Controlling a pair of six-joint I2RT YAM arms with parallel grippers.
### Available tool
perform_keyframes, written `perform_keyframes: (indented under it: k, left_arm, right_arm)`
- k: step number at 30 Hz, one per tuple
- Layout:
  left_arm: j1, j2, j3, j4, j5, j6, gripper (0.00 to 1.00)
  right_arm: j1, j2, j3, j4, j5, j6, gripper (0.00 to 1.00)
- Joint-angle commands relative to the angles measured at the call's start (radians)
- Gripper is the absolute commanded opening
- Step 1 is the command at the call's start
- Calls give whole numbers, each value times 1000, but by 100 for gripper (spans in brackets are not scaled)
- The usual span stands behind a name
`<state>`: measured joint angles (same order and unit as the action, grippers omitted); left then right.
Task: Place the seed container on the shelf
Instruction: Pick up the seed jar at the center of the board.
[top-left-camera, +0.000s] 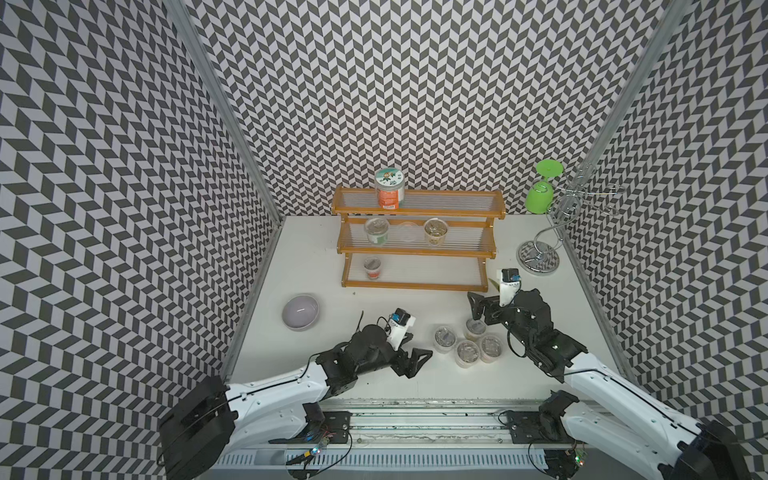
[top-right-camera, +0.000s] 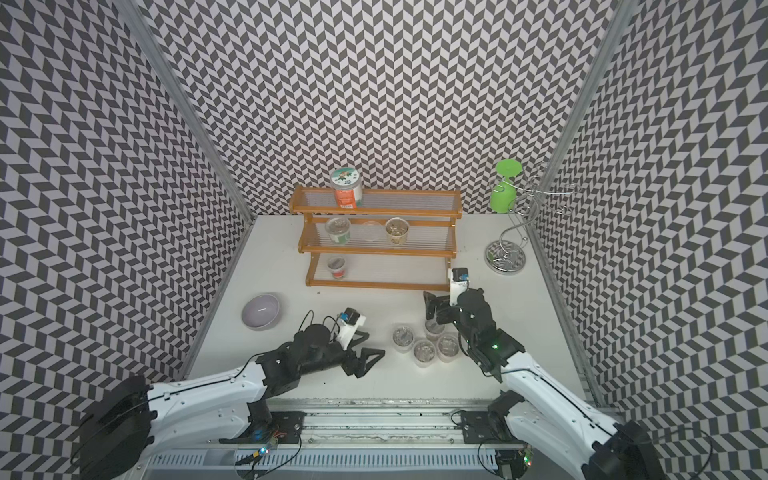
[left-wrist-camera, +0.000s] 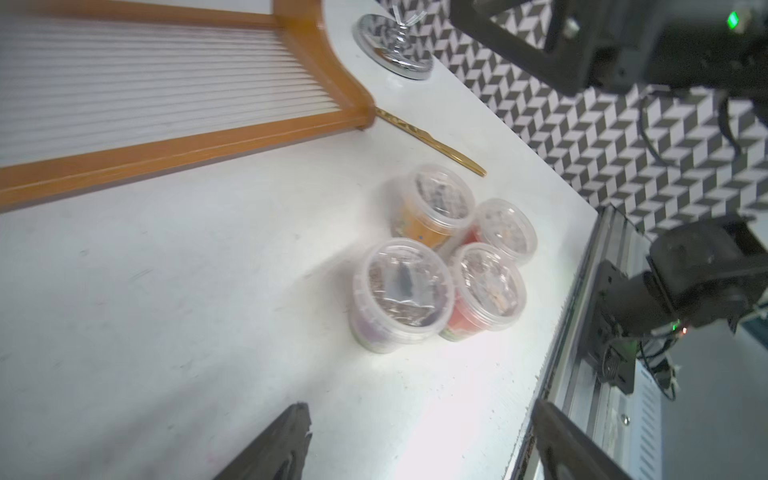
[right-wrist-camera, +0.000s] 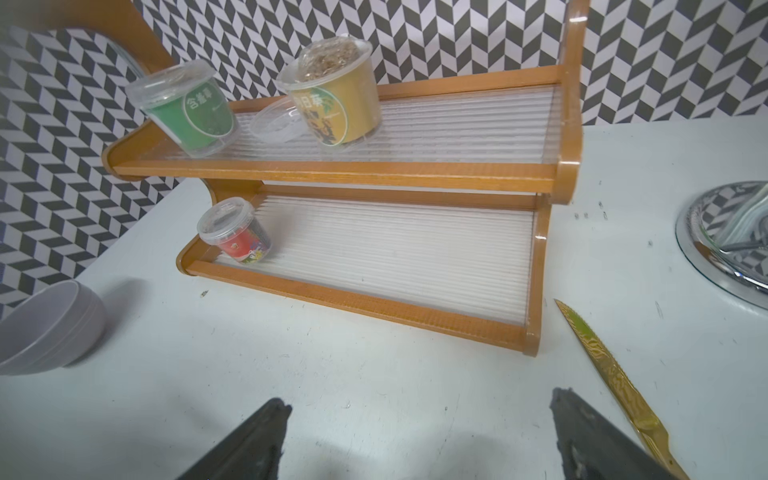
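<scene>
Several clear-lidded seed containers stand bunched on the white table; the nearest to my left gripper (left-wrist-camera: 422, 415) is the seed container (top-left-camera: 444, 336) (left-wrist-camera: 401, 286). The left gripper (top-left-camera: 417, 361) is open, low over the table just left of the bunch, with nothing between its fingers. My right gripper (top-left-camera: 476, 309) (right-wrist-camera: 419, 405) is open and empty, just beyond the bunch, facing the shelf (top-left-camera: 415, 285) (right-wrist-camera: 365, 303). The orange-brown shelf holds a tall jar (top-left-camera: 389, 187) on top, two cups and a loose lid on the middle tier, and a small red cup (right-wrist-camera: 239, 239) on the lowest.
A gold knife (right-wrist-camera: 602, 365) lies on the table by the shelf's right foot, close to the right gripper. A grey bowl (top-left-camera: 300, 311) sits at the left. A chrome wire stand (top-left-camera: 539, 257) with a hanging green glass (top-left-camera: 540, 195) stands at the back right. Patterned walls enclose three sides.
</scene>
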<state>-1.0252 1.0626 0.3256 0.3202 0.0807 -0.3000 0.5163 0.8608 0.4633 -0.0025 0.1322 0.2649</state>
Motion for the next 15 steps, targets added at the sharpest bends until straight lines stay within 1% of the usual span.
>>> perform_keyframes:
  k: [1, 4, 8, 10, 13, 15]
  left_arm:
    - [-71, 63, -80, 268, -188, 267, 89]
    - [-96, 142, -110, 384, -237, 340, 91]
    - [-99, 289, -116, 566, -208, 417, 92]
    - [-99, 386, -93, 633, -211, 444, 91]
    - [-100, 518, -69, 735, -229, 473, 90]
    - [-99, 576, -71, 820, -244, 480, 90]
  right_arm:
    - [-30, -55, -24, -5, -55, 79, 99]
    - [-40, -73, -49, 11, -69, 113, 99]
    - [-55, -92, -83, 25, -63, 153, 99]
    - [-92, -103, -93, 19, -76, 171, 99]
    - [-176, -102, -115, 51, -170, 192, 99]
    - [-217, -92, -122, 65, -228, 201, 100]
